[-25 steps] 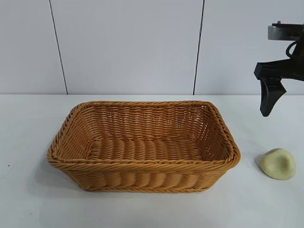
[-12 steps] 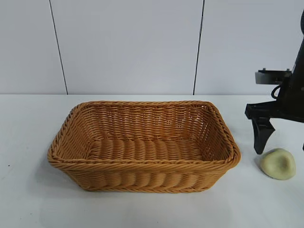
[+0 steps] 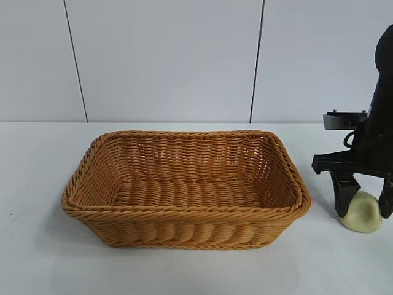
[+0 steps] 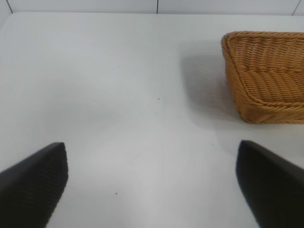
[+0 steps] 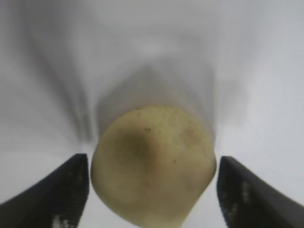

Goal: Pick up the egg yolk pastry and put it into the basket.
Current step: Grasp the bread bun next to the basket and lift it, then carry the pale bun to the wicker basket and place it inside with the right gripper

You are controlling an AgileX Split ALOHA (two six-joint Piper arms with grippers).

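Note:
The egg yolk pastry (image 3: 361,212), a pale cream-yellow lump with a shallow dent, lies on the white table right of the basket (image 3: 184,212). My right gripper (image 3: 365,206) is down around it, open, one finger on each side. In the right wrist view the pastry (image 5: 152,164) fills the gap between the two black fingers (image 5: 57,194), with a thin gap at each side. My left gripper (image 4: 152,190) is open and empty above bare table; it does not show in the exterior view. The left wrist view shows one corner of the basket (image 4: 266,71).
The large orange-tan wicker basket holds nothing and stands mid-table. A white panelled wall (image 3: 166,61) runs behind the table. Bare table lies in front of the basket and to its left.
My right gripper has come down from above the table and slightly left, so that its open fingers now straddle the pastry. The pastry and basket have not moved.

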